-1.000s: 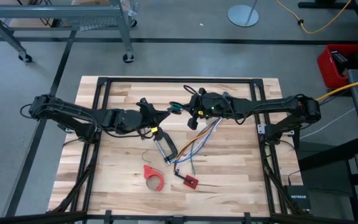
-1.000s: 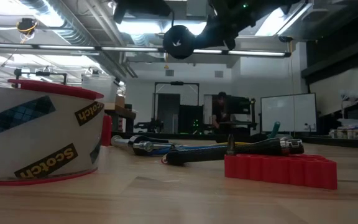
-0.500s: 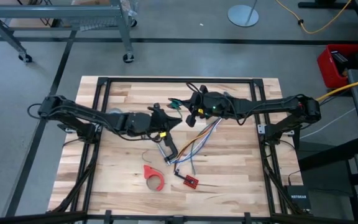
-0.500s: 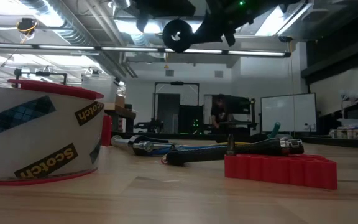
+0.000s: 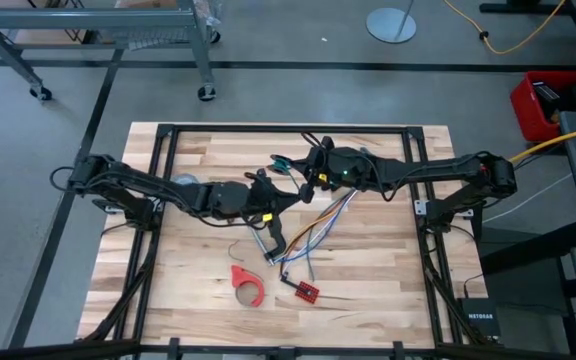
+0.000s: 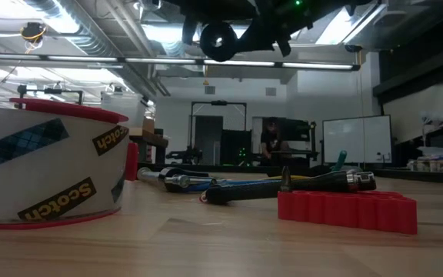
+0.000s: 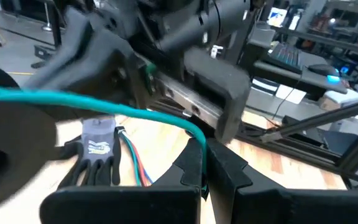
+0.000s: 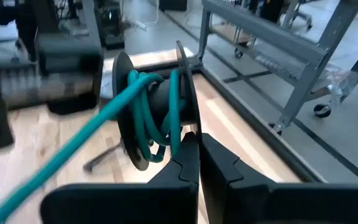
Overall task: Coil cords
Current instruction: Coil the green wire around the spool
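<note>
The right gripper [image 8: 199, 158], fingers closed, grips the rim of a black spool [image 8: 157, 102] wound with green cord [image 8: 156, 118], held above the far middle of the table [image 5: 198, 290]. The cord's tail runs to the left gripper [image 7: 204, 180], whose fingers are closed on it. In the low view the spool [image 6: 218, 40] is a dark disc overhead; both arms are largely cut off there. The left wrist view is blurred.
</note>
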Robot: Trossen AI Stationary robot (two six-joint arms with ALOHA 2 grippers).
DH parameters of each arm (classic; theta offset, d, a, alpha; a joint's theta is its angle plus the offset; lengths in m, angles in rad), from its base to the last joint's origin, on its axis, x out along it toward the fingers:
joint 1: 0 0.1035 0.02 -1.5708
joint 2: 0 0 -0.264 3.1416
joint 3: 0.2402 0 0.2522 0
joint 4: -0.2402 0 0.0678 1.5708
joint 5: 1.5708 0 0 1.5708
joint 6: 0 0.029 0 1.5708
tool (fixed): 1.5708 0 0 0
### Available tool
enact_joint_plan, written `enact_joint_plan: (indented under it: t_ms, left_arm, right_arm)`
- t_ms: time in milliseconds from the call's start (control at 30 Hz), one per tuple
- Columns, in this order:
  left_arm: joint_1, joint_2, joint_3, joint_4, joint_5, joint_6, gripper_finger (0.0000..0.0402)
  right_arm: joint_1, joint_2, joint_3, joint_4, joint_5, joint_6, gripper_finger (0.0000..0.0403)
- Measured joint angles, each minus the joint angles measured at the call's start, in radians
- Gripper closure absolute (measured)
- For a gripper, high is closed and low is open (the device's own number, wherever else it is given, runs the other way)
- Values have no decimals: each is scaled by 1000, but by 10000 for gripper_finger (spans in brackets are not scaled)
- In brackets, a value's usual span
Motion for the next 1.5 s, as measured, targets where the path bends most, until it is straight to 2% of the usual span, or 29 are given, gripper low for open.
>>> enact_joint_plan:
  t_ms: [300, 600, 800, 1033, 1300, 1500]
  left_arm:
    - [-4, 26, 2, -102, -27, -54, 401]
    - [-15, 17, 2, -263, -132, -75, 401]
    - [-26, 6, 2, -362, -208, -83, 401]
    - [-63, -63, 1, -492, -313, -114, 401]
    - [-88, -94, 0, -521, -396, -68, 401]
    - [-88, -94, 0, -508, -405, -40, 401]
  right_arm:
    - [0, 0, 0, 84, -9, -9, 400]
    - [-1, -9, 0, 79, -137, 2, 400]
    - [-1, -29, 0, 28, -172, 3, 400]
    - [-2, -81, 1, -74, -202, 4, 400]
    - [-2, -110, 2, -97, -397, 15, 400]
    - [-2, -110, 2, -104, -529, 35, 400]
